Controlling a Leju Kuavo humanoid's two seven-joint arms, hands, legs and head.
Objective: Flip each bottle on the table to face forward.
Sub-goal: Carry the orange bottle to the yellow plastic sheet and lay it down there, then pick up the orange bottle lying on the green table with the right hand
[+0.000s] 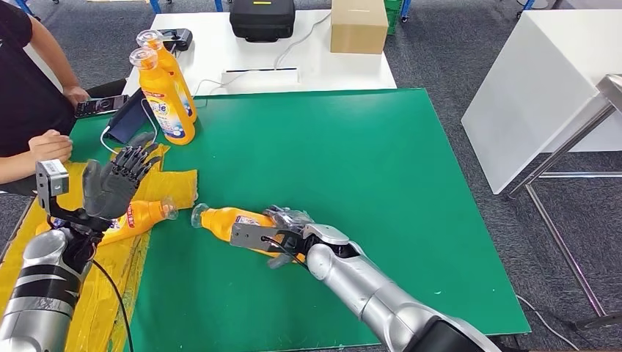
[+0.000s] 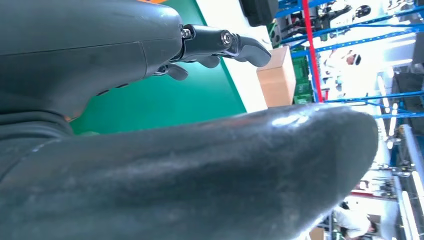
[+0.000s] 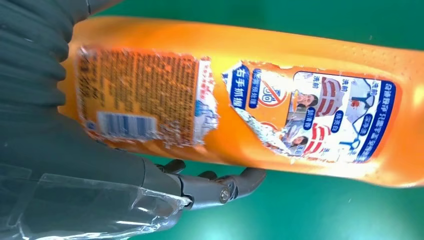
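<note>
Right robot hand (image 1: 287,233) is on the orange bottle (image 1: 233,224) lying on its side on the green worktop (image 1: 381,191), near-centre. The right wrist view shows fingers (image 3: 235,184) under one long edge and the palm against the base end, with the torn back label (image 3: 145,97) facing the camera. So it is grasping that bottle. The cap end points left.

Left robot hand (image 1: 117,180) is raised over the near-left of the worktop, fingers spread, nothing in it: released. In the left wrist view the thumb (image 2: 200,180) blocks most of the frame, with a fingertip (image 2: 250,47) extended over green.

A second bottle (image 1: 139,218) lies on its side just below the left robot hand, on crumpled yellow sheeting (image 1: 110,293), cap pointing right toward the first bottle's cap. The two caps are near each other but apart.

Two more bottles stand upright at far left: one (image 1: 163,99) with its front label visible, the other (image 1: 174,70) just behind it.

A person's hands (image 1: 50,147) rest at the left edge beside a phone (image 1: 99,107) and a dark tablet-like device (image 1: 128,117) with a white cable. On the white table (image 1: 220,51) beyond are a black case (image 1: 262,18) and a cardboard box (image 1: 358,26).
</note>
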